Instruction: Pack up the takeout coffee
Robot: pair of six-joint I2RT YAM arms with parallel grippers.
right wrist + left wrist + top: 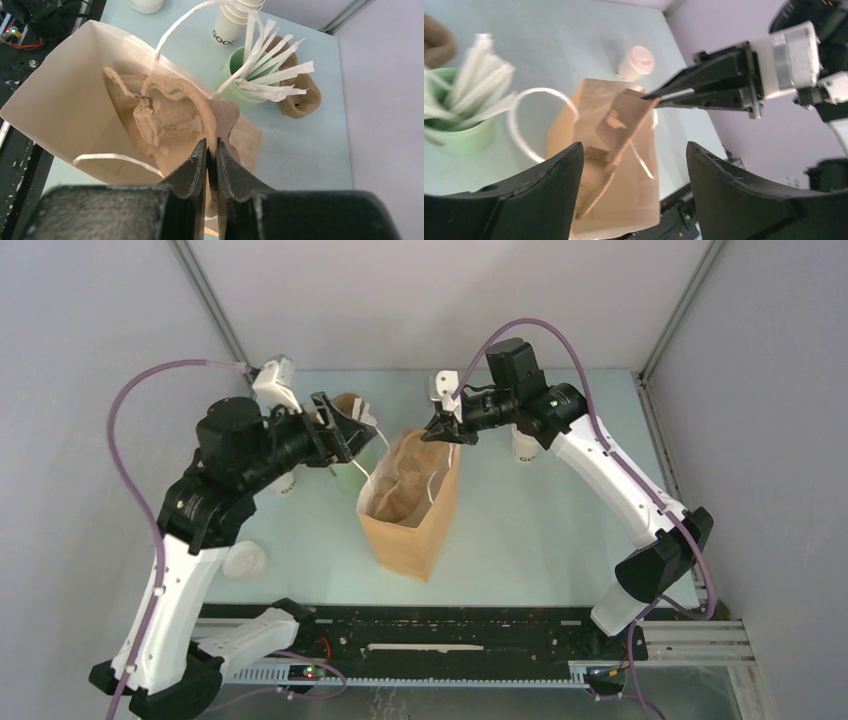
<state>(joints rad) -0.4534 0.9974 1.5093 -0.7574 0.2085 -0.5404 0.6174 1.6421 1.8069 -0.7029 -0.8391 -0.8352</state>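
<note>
Grey walls are seen on three sides of a pale green table, at whose near edge the two arms are bolted. At the middle of the table a brown paper bag with white twisted handles is stood upright and open, and a moulded pulp cup carrier is lodged in its mouth, partly inside. The right gripper is held over the bag's far side, its fingers pressed together on the carrier's raised edge. The left gripper is held above the bag's left side with its fingers spread wide and nothing between them. A stack of cream cups is placed left of the bag, largely hidden under the left arm in the top view. Beside it a pale green cup filled with white sticks is set, and against that cup a brown object, possibly another pulp piece, is laid. The takeout coffee, capped with its round lid, is stood on the table outside the bag, beyond it on the right, behind the right arm. A small stack of white lids is set near the left arm.
</note>
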